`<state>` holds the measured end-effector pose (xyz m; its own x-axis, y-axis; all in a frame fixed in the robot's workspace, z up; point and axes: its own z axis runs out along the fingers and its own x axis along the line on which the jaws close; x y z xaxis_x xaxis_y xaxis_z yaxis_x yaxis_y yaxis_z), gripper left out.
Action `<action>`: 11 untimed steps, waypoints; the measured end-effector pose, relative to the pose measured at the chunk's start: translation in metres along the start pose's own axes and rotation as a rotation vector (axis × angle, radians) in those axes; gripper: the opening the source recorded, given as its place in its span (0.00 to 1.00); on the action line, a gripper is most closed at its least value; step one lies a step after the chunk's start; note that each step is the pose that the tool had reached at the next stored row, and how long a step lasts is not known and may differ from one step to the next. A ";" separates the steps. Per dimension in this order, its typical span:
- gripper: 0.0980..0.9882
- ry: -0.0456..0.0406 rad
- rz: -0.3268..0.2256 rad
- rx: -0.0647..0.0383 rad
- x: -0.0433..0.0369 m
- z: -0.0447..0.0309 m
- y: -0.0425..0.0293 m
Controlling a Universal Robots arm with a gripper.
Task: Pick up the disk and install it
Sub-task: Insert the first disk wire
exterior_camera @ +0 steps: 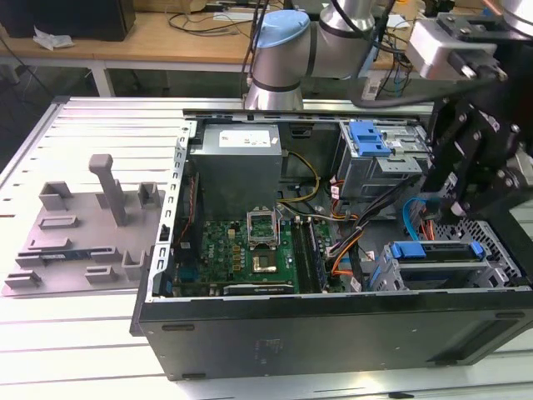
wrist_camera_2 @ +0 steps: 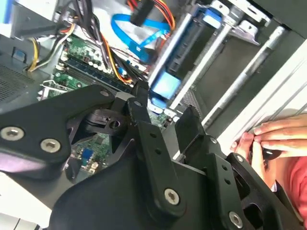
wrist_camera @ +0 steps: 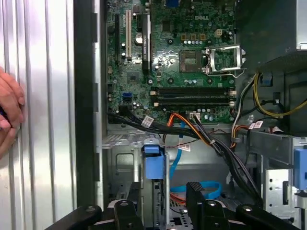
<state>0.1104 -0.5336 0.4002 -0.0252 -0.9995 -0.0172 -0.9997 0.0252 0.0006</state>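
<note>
Fingers (wrist_camera: 196, 194) spread wide, the gripper (wrist_camera: 163, 191) of a robot arm hovers above the disk (wrist_camera: 153, 165), which stands on edge in the drive cage (wrist_camera: 117, 163) of an open computer case (exterior_camera: 333, 325) lying on the desk (exterior_camera: 67, 350). In the exterior view the disk sits low in the case at the exterior view's right, in the corner closest to the desk's edge nearest that camera. Its blue carrier lies level along the top of the cage. Whether it is fully latched cannot be told.

The first wrist view shows a clear gap between the carrier and one finger. The other finger looks close to the carrier but is above it, so nothing is pinched.

The tightest hazard looks to be the blue data cable (wrist_camera: 204, 188), which loops just beside one finger. A bundle of orange and black wires (wrist_camera: 201, 132) also crosses just beyond the cage. A closing or sideways move could hook either and tug a connector.

Because the fingers sit off-centre, one would likely meet the carrier first, tilt the disk and jam it in the cage.

A person's hand (wrist_camera: 8, 112) rests on the desk just beside the case wall, within range of a wide swing of the arm.
</note>
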 end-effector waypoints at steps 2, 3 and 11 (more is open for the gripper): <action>0.45 0.0123 0.000 0.000 -0.0136 0.0003 0.0004; 0.45 0.0173 0.000 0.000 -0.0188 0.0004 0.0004; 0.45 0.1337 0.000 0.001 -0.0566 0.0010 0.0008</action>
<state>0.1110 -0.4770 0.4002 -0.0250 -0.9929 0.1162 -0.9997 0.0252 0.0000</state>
